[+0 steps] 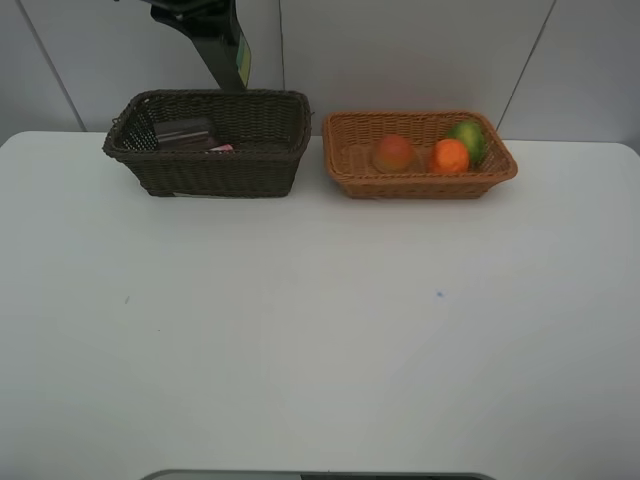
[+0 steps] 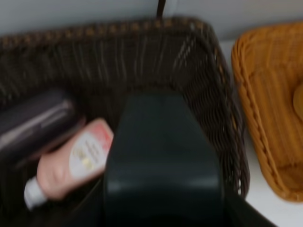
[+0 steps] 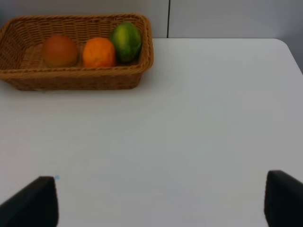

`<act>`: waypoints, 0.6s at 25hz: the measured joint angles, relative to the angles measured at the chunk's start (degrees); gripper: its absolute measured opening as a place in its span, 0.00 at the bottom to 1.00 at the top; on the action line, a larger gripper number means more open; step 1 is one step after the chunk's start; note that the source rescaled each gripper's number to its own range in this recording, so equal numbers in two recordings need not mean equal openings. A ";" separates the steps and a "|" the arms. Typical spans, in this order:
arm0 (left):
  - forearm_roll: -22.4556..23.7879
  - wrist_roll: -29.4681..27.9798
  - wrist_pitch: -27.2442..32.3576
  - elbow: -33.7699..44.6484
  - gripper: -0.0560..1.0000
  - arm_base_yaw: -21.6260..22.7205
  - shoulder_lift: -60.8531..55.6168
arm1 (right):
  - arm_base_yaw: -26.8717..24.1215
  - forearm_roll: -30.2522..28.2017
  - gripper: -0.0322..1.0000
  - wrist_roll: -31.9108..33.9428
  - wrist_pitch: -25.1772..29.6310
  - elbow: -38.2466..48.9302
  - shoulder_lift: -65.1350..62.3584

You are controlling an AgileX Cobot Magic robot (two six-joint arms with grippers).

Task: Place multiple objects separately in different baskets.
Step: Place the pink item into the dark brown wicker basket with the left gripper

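Left wrist view: your left gripper [image 2: 163, 189], blurred and seemingly closed on something, hangs over the dark brown basket [image 2: 208, 94]; the pink bottle [image 2: 71, 163] lies just beside it, against the dark rectangular bottle [image 2: 33, 125]. Your right gripper [image 3: 161, 198], jaws spread wide and empty, sits well apart from the tan basket [image 3: 75, 78] holding the red-orange fruit [image 3: 59, 50], orange [image 3: 98, 52] and green fruit [image 3: 126, 41].

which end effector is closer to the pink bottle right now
Left. The left end effector hangs over the dark basket, right beside the pink bottle. The right end effector sits over bare table, away from both baskets.
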 joint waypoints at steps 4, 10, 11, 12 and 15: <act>0.00 2.32 -6.51 0.00 0.17 0.18 4.53 | 0.00 0.00 0.90 0.00 0.00 0.00 0.00; 0.00 4.55 -8.96 0.00 0.17 0.18 10.33 | 0.00 0.00 0.90 0.00 0.00 0.00 0.00; -0.05 4.67 -8.91 0.00 0.17 0.18 11.12 | 0.00 0.00 0.90 0.00 0.00 0.00 0.00; -0.05 4.66 -8.75 0.00 0.17 0.18 11.88 | 0.00 0.00 0.90 0.00 0.00 0.00 0.00; -0.05 4.89 -8.07 0.00 0.17 0.18 13.47 | 0.00 0.00 0.90 0.00 0.00 0.00 0.00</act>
